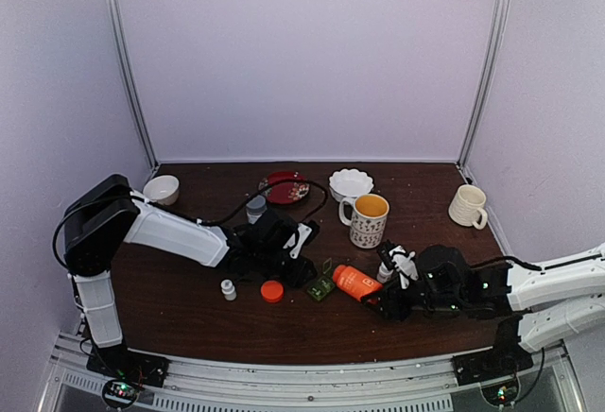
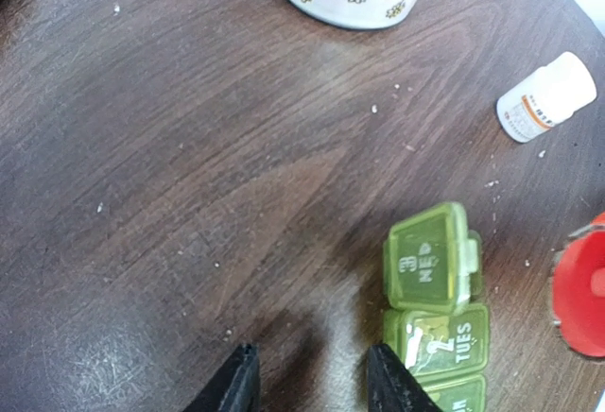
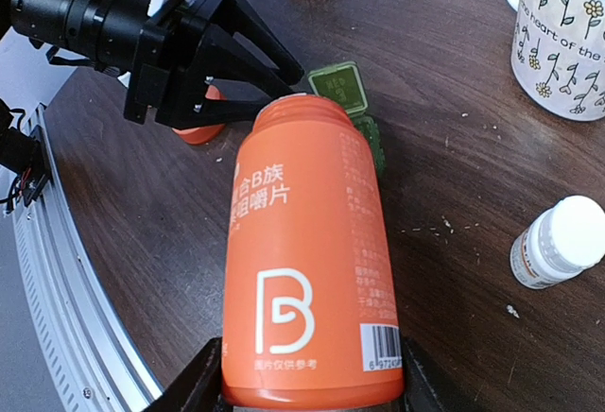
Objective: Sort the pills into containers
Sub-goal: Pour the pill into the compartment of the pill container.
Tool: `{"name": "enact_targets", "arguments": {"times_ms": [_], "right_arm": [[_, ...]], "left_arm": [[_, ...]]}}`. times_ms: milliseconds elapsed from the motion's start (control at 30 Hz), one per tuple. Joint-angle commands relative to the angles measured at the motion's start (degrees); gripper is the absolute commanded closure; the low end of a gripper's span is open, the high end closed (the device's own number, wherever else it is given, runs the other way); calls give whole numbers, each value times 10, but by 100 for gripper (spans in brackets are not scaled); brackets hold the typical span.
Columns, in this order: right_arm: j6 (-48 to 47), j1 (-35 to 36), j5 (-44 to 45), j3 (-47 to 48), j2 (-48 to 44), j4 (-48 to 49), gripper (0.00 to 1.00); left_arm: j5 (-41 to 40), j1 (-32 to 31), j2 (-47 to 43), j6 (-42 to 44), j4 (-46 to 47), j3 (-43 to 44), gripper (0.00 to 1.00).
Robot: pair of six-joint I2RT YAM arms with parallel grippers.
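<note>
1. The left gripper [image 2: 312, 360] is down low over the dark table [image 2: 170, 166]. Its jaws stand moderately apart with only bare wood between them, so it grips nothing.
2. Its right finger [image 2: 392, 384] sits right at the edge of the green pill box [image 2: 437, 322]. Whether it actually touches, I can't tell.
3. The pill box lies mid-table between the two grippers, its lids printed with pale weekday letters.
4. Over on the right, the right gripper [image 3: 307, 384] is clamped on a fat orange bottle [image 3: 307, 242], one finger on each side of the base.
5. That bottle lies tipped over, its mouth aimed left at the pill box and just beside it.
6. An orange cap [image 1: 272, 290] rests on the table left of the pill box, close by the left gripper.
7. A small white bottle [image 3: 558, 242] stands just beyond the right gripper, with the flowered mug [image 1: 369, 220] farther back.
8. Pale specks [image 2: 374, 108] dot the wood, too tiny to call pills.
</note>
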Motion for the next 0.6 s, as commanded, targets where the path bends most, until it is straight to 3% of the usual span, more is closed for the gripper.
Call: {"name": "enact_targets", "arguments": {"times_ms": [0, 567], "right_arm": [[8, -8, -15, 33, 12, -27, 100], [-17, -37, -45, 83, 63, -74, 100]], "left_arm": [[-3, -6, -17, -2, 38, -5, 58], [1, -12, -35, 4, 62, -28, 55]]}}
